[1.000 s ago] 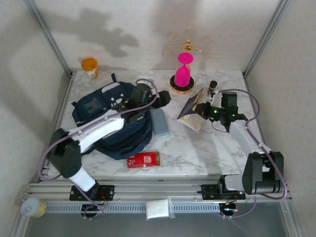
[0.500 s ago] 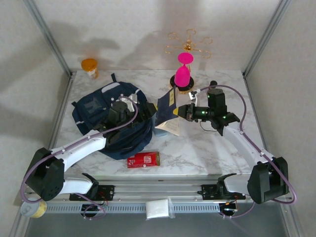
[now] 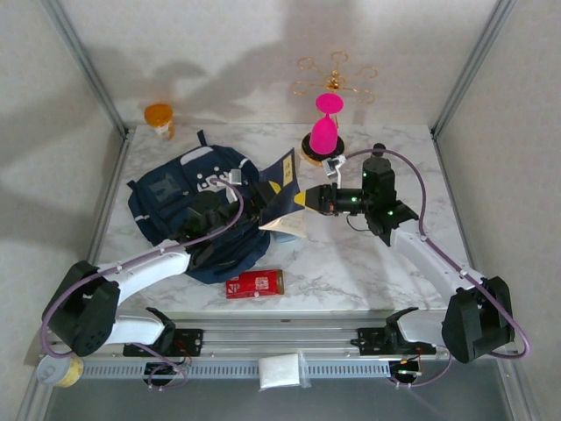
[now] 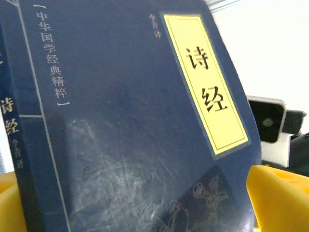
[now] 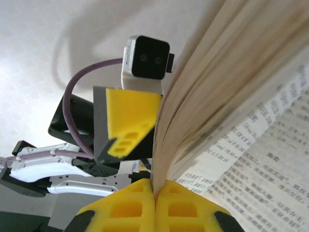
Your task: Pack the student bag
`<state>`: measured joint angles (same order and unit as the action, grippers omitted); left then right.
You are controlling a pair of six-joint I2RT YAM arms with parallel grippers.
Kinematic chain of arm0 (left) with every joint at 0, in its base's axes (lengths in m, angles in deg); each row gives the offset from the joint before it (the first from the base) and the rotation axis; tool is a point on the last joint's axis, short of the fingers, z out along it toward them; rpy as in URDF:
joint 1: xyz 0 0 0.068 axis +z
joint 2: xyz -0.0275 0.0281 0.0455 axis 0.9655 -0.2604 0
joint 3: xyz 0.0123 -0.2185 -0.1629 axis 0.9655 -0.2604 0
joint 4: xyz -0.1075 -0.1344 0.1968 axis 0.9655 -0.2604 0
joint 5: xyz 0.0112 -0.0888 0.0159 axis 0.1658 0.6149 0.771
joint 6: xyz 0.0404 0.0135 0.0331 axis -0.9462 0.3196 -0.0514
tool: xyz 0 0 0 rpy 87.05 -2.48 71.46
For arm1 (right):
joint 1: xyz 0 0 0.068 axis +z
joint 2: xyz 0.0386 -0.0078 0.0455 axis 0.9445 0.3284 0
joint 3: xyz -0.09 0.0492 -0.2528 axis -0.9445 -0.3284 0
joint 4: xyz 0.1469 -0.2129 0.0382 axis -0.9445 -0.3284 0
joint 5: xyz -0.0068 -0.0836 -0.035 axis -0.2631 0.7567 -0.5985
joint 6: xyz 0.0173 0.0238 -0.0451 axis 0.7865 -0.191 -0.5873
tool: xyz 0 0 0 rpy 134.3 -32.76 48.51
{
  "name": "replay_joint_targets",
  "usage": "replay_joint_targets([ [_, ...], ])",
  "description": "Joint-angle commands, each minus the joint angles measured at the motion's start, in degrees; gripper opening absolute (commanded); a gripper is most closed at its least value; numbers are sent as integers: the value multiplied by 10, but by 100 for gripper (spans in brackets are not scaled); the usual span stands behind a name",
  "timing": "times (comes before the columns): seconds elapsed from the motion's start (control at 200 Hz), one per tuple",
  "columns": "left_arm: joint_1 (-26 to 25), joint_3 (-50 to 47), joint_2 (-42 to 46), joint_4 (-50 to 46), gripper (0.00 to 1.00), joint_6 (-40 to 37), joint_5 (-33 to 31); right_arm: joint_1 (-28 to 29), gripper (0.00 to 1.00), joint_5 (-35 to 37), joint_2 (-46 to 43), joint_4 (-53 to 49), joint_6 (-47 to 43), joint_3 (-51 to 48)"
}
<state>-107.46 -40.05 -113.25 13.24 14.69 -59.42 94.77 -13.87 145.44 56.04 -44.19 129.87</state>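
Holding the book (image 3: 282,182) clenched by its pages in the right gripper (image 3: 307,200), I face its cover with the left gripper (image 3: 254,200), jaws spread wide and empty. The bag (image 3: 166,189) lies flat on the table (image 3: 351,263), left side. Its fabric looks soft and limp, so I judge the rim of its opening the best hold.

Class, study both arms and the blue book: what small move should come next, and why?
Probably close the left gripper. Its jaws stand open on either side of the book, which the right gripper pinches only by its pages, beside the student bag. A second grip would likely steady it.
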Motion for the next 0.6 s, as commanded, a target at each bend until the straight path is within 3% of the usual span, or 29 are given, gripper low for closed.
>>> replay_joint_targets([
  [0.0, -6, -5, 6, 85, 87, 34, 16, 4, 0, -8, -7, -16, -36, -11],
  [0.29, -11, 0, 26, 72, 42, 17, 8, 0, 0, 29, 6, -97, -88, 14],
  [0.596, -12, 5, 16, 52, 15, 14, 4, -1, 0, 47, 7, -134, -108, 35],
])
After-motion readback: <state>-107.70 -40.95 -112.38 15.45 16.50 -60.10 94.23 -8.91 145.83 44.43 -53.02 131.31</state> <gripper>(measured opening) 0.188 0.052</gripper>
